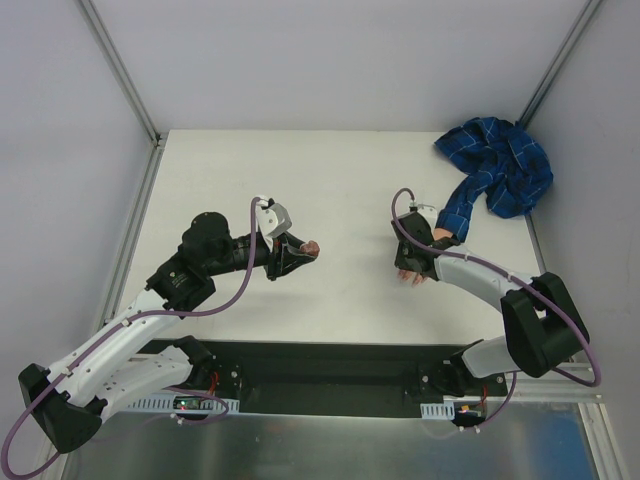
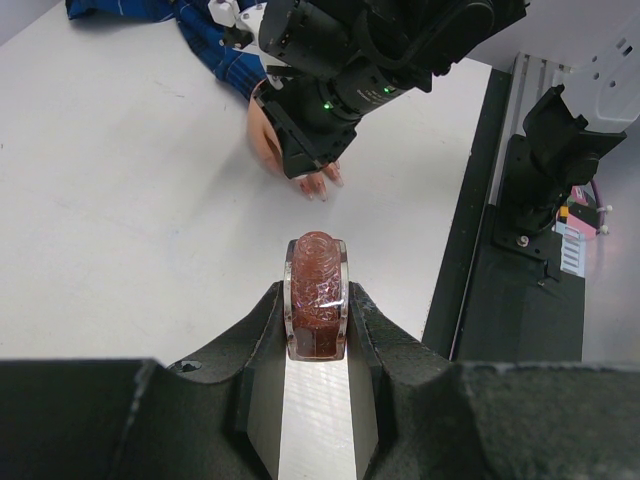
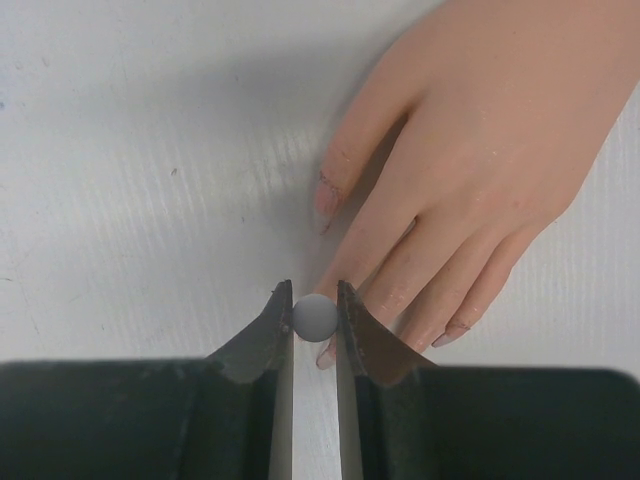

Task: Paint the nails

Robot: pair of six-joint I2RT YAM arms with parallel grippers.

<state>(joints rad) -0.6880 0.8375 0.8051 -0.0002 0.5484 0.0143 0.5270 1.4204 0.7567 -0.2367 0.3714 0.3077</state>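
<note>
Painting: my right end effector (image 3: 313, 292) pinches the brush cap (image 3: 315, 316) over the nails (image 3: 452, 333), 3 o'clock on the table (image 1: 330, 180); left end effector (image 2: 317, 292) clamps the bottle (image 2: 316, 265). I'd stroke lightly next.

Left of centre on the white table (image 1: 330, 180): left gripper (image 1: 305, 250), small reddish thing (image 1: 313, 246) at its tip. Right of centre: right gripper (image 1: 410, 270) over fake hand (image 1: 418, 279). Far right: bunched blue plaid sleeve (image 1: 500, 170).

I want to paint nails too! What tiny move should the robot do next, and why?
Probably ease the right gripper down and stroke along the fingertip below it. It is shut on a small white cap right over the fake hand, while the left gripper holds the pinkish bottle off to the side.
</note>
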